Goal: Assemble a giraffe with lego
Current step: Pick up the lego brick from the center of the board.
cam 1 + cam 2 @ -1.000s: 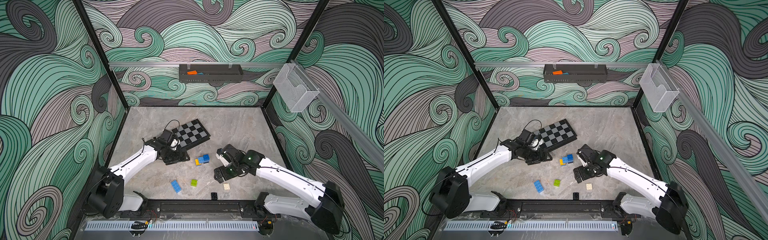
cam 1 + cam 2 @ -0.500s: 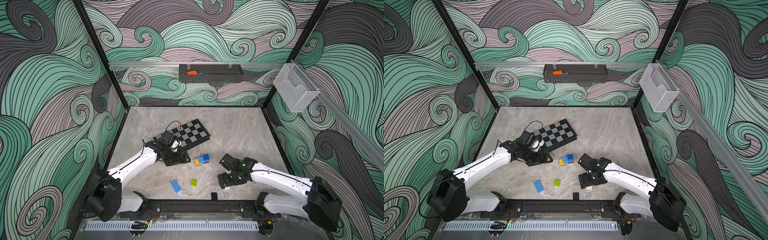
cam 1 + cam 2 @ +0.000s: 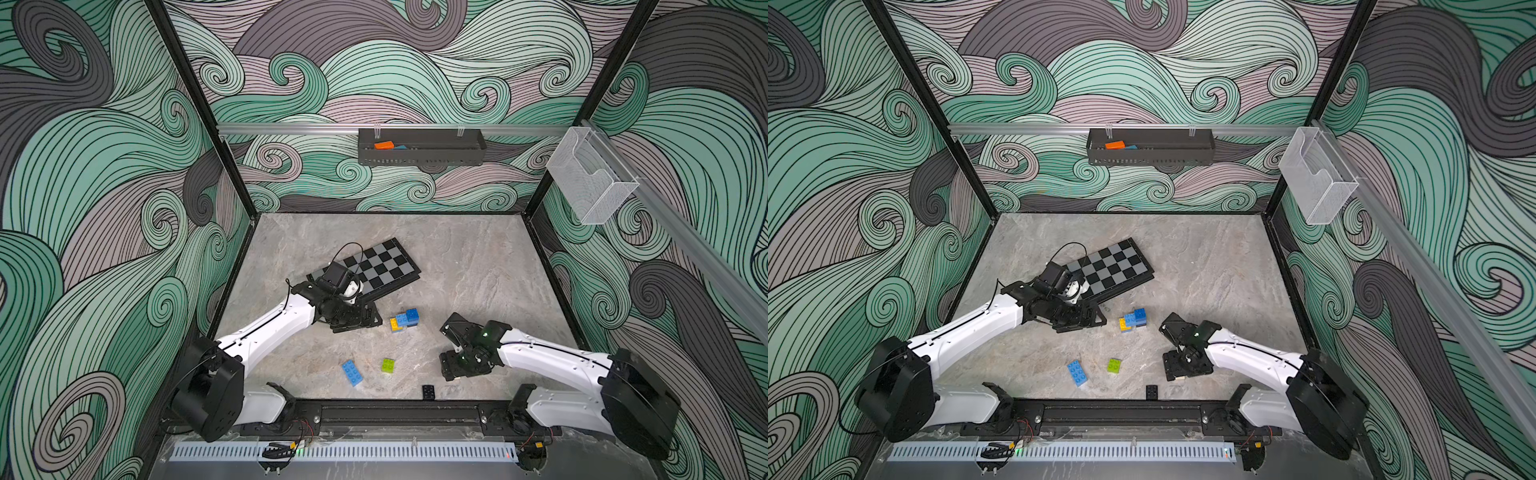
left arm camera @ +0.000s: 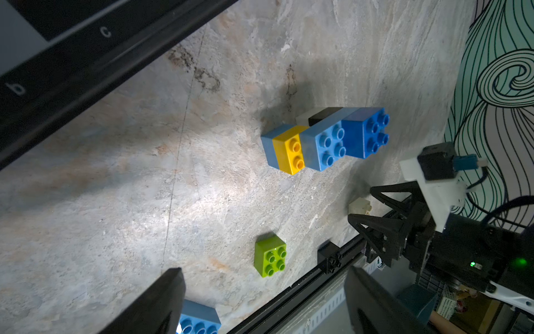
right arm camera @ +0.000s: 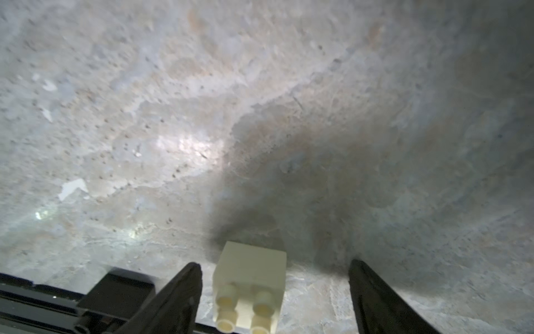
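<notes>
Right wrist view gives us the only decent look at the white brick (image 5: 250, 286). It lies on the tabletop (image 5: 260, 115), studs up, with its near end cut off by the frame edge. The right jaws stand apart, one on either side, neither touching it. In both top views that brick is pretty much hidden under the right arm (image 3: 540, 357), which reaches in low from the front corner, wrist bent down. The left arm (image 3: 270, 326) stretches low beside the chequered board (image 3: 386, 262), left jaws apart with nothing between them. The giraffe (image 3: 404, 321) sits mid-tabletop between the arms. A blue brick (image 4: 199, 321) is cropped in the left wrist view.
</notes>
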Controlling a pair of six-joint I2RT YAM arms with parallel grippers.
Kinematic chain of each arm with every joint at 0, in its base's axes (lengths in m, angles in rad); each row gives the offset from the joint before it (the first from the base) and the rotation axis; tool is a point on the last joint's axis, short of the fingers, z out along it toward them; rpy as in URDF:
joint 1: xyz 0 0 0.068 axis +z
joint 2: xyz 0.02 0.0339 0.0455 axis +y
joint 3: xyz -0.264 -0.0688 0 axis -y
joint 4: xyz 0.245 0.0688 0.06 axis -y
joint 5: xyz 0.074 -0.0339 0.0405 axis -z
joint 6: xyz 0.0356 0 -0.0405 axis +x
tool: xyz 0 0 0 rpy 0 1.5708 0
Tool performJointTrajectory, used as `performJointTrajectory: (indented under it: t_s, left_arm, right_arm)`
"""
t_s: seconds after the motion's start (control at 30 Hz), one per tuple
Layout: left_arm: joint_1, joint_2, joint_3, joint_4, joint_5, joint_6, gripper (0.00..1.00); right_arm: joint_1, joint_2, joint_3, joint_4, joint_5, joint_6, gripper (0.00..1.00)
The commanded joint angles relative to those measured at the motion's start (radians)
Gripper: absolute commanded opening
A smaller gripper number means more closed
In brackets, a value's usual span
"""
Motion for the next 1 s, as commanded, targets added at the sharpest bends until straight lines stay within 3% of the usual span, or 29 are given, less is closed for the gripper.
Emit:
performJointTrajectory:
  t_s: [0.0,0.27,0.47,0.8,0.97]
  left_arm:
    - [-0.004,0.007,0.022,-0.001,-0.01,-0.005,0.91]
    - [-0.004,0.003,0.019,-0.008,-0.023,0.002,0.91]
    - [-0.003,0.002,0.008,0.003,-0.023,-0.003,0.91]
    - [-0.003,0.005,0.002,0.006,-0.025,-0.004,0.91]
    - [-0.004,-0.001,-0.002,0.005,-0.026,-0.006,0.91]
  right_arm:
    - [-0.003,0.021,-0.015,0.036,-0.022,0.01,0.77]
    - [-0.001,0.011,-0.025,0.039,-0.029,0.011,0.57]
    - [0.002,-0.037,-0.039,0.016,-0.028,0.034,0.52]
    - [0.031,-0.046,-0.034,-0.007,-0.016,0.048,0.55]
    - [0.039,-0.043,-0.032,-0.008,-0.014,0.047,0.46]
